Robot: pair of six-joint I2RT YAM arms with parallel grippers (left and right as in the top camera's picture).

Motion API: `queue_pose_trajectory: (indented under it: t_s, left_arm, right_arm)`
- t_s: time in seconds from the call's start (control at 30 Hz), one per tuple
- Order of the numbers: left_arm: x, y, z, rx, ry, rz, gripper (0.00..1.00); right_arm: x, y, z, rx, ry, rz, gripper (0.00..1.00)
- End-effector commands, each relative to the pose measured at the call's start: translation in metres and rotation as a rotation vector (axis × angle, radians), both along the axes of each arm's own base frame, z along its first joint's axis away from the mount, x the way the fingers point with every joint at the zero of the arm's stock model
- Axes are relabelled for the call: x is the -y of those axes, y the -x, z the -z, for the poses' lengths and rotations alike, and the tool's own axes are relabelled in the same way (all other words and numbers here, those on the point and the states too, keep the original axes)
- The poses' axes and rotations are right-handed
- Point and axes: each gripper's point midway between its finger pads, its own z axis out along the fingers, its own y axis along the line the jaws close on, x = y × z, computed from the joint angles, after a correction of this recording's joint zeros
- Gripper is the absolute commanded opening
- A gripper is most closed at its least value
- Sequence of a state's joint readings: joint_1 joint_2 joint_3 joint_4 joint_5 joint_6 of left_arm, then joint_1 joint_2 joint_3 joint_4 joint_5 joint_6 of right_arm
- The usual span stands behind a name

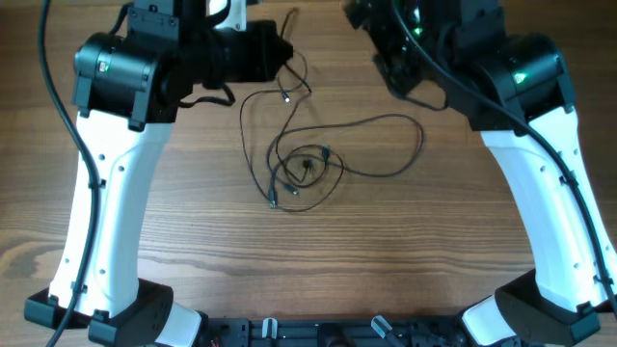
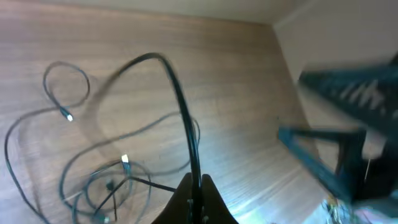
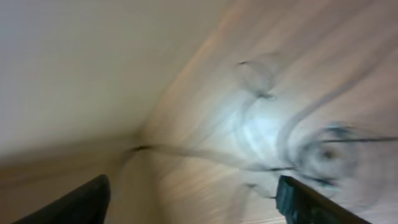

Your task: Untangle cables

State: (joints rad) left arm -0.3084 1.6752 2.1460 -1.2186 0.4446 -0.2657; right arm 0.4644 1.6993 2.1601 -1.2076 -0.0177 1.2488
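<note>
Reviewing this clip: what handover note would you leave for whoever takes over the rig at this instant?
The left pincer is shut on one cable strand, which arches from it down to the table.
The right pincer is open and holds nothing; its view is blurred.
The cables lie mid-table, tangled together where they cross.
Done: one strand gripped.
Left: draw that strand free, probably with the right pincer pinning the tangle, then separate the rest.

Soft, even light lay on the tabletop [image 1: 386, 251], shadows faint. The right wrist view was smeared with motion blur (pale glare mid-frame); the left wrist's right edge blurred.
</note>
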Motion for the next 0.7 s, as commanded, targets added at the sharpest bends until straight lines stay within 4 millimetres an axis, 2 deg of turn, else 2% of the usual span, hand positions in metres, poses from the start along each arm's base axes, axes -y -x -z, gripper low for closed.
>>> queue_pose_trajectory:
  t_s: [0.0,0.2,0.3,0.37,0.4,0.5,0.57,0.67]
  left_arm:
    - [-0.002,0.001,-0.04,0.115,0.051,-0.027,0.04]
    - [0.024,0.014,-0.125,0.295,0.297,0.092,0.04]
    - [0.023,0.002,-0.163,0.418,0.387,0.058,0.04]
    - [0.005,-0.017,-0.166,0.469,0.345,-0.078,0.04]
    - [-0.01,-0.031,-0.164,0.488,0.304,-0.188,0.04]
    - [-0.031,-0.055,-0.158,0.537,0.218,-0.327,0.04]
    - [-0.035,-0.067,-0.154,0.609,0.114,-0.318,0.04]
    - [-0.038,-0.088,-0.149,0.689,0.022,-0.291,0.04]
  right_arm:
    - [0.037,0.002,0.02,-0.036,0.189,0.11,0.91]
    - [0.06,0.036,0.051,-0.201,0.344,0.075,0.93]
    - [0.059,0.047,0.077,-0.287,0.395,0.003,0.94]
    - [0.049,0.052,0.099,-0.336,0.396,-0.093,0.95]
    - [0.043,0.054,0.108,-0.352,0.392,-0.137,0.95]
    - [0.026,0.057,0.131,-0.379,0.359,-0.258,0.95]
    - [0.018,0.062,0.135,-0.388,0.336,-0.323,0.96]
    - [0.017,0.063,0.134,-0.381,0.339,-0.346,0.96]
